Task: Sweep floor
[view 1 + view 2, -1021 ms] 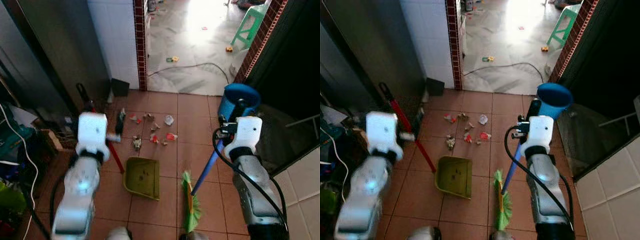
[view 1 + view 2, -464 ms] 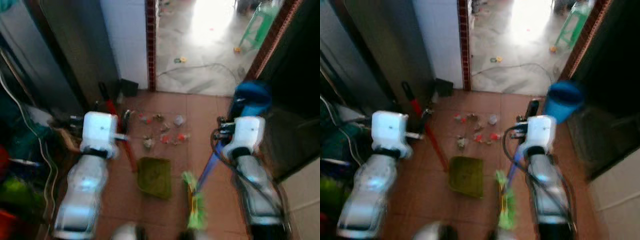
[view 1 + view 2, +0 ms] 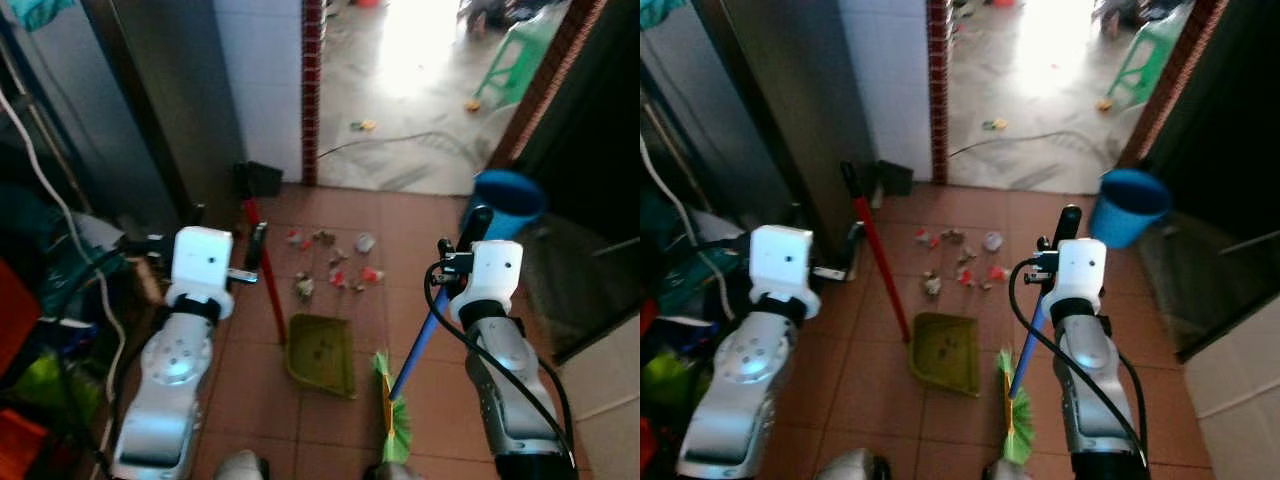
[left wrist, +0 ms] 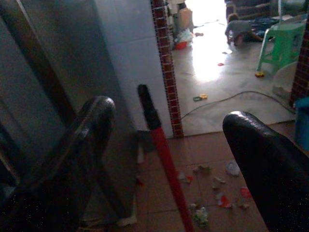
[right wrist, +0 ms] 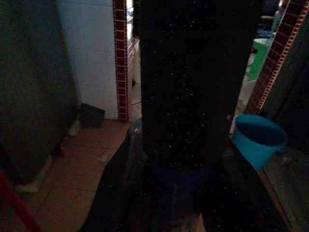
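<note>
A green dustpan [image 3: 322, 355] rests on the brown tiles, its red handle [image 3: 265, 275] with a black tip leaning up to the left. Beyond it lies a scatter of small litter [image 3: 335, 265]. My left gripper [image 4: 169, 113] is open beside the handle. In the left wrist view the handle [image 4: 161, 154] stands between the two fingers [image 4: 91, 130] but farther off, untouched. My right gripper [image 3: 477, 225] is shut on the top of a broom's blue handle [image 3: 415, 345]. The broom's green bristles [image 3: 395, 415] sit on the floor right of the dustpan.
A blue bucket [image 3: 505, 195] stands at the right by the dark doorway. Grey panels [image 3: 150, 110] and clutter with cables [image 3: 50, 300] line the left. Past the tiled pillar [image 3: 310, 90] a bright room holds a green stool [image 3: 510, 65], a floor cable and a seated person [image 4: 236, 29].
The whole picture has shifted and blurred in between, so the camera moved. Both arms have moved too, and the right gripper still holds the broom.
</note>
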